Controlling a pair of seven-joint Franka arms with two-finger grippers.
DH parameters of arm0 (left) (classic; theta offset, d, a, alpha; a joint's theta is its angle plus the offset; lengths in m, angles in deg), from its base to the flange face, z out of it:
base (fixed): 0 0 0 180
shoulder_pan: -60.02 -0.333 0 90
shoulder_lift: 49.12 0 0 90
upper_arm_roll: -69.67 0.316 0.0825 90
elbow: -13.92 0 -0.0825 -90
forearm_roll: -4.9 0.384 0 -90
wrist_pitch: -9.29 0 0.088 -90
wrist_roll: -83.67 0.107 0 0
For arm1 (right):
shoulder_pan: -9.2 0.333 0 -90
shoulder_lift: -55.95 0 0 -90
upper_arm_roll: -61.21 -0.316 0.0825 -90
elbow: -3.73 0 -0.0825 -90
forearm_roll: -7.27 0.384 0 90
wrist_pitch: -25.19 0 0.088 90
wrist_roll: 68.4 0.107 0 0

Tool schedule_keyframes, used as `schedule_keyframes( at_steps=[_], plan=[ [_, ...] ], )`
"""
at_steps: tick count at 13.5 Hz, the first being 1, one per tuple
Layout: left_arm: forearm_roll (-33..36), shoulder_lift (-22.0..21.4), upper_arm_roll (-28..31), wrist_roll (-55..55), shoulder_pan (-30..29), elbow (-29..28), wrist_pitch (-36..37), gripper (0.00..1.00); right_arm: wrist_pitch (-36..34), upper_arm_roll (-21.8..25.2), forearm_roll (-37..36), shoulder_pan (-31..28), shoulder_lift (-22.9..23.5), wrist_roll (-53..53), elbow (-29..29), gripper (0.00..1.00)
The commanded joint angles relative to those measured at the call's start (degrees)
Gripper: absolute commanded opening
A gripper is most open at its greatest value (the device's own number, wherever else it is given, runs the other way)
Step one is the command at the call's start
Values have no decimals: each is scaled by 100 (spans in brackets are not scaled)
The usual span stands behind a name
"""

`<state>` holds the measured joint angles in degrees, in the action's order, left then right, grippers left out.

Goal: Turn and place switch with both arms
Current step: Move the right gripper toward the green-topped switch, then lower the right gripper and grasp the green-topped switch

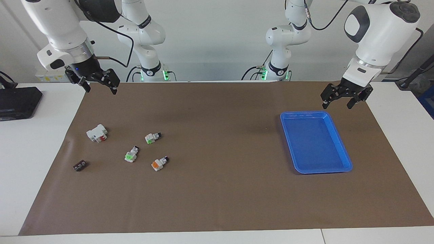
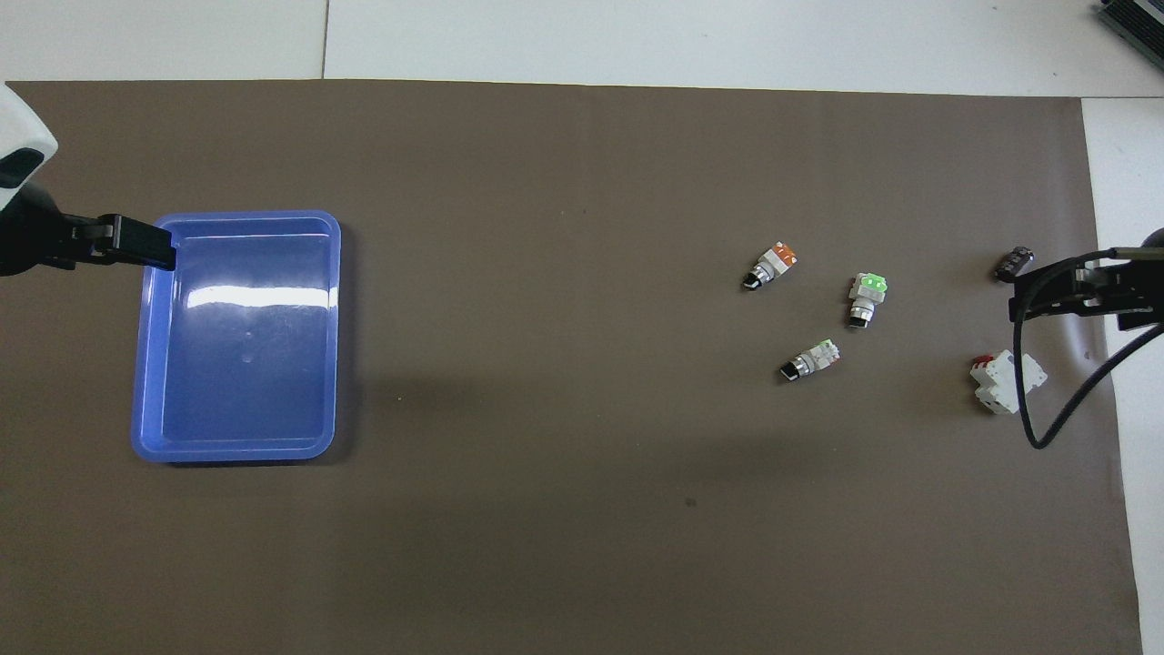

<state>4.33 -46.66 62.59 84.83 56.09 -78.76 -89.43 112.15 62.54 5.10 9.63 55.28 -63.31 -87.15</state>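
A blue tray (image 1: 342, 145), an orange-patched switch (image 1: 159, 163), a red-marked white block (image 1: 97, 133) and a small black part (image 1: 80, 165) lie on the brown mat (image 1: 217, 203).

glossy blue plastic tray (image 2: 150, 364), matt brown paper-like mat (image 2: 582, 509), white plastic switch (image 2: 866, 293)

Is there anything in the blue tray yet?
No, the blue tray holds nothing in the overhead view; both green switches lie on the brown mat toward the right arm's end.
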Motion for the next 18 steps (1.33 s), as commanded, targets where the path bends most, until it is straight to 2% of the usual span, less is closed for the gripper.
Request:
schedule_keyframes(
  at_steps=[1, 8, 11, 12, 18],
  plan=[
    [-75, -168, -4, 86, -46, -189, 2, 100, 5, -10, 94, -34, -64, -149, -140, 100],
    [-75, -168, -4, 86, -46, -189, 2, 100, 128, -10, 94, -42, -152, -158, -324, 100],
    [-75, -168, -4, 86, -46, -189, 2, 100, 1959, -10, 103, -43, -433, -132, -1542, 100],
    [-75, -168, -4, 86, -46, -189, 2, 100, 2322, -10, 103, -60, -303, -114, -1686, 100],
    [-75, -168, -4, 86, -46, -189, 2, 100, 3879, -10, 103, -43, 1348, 719, -1766, 100]
  ],
)
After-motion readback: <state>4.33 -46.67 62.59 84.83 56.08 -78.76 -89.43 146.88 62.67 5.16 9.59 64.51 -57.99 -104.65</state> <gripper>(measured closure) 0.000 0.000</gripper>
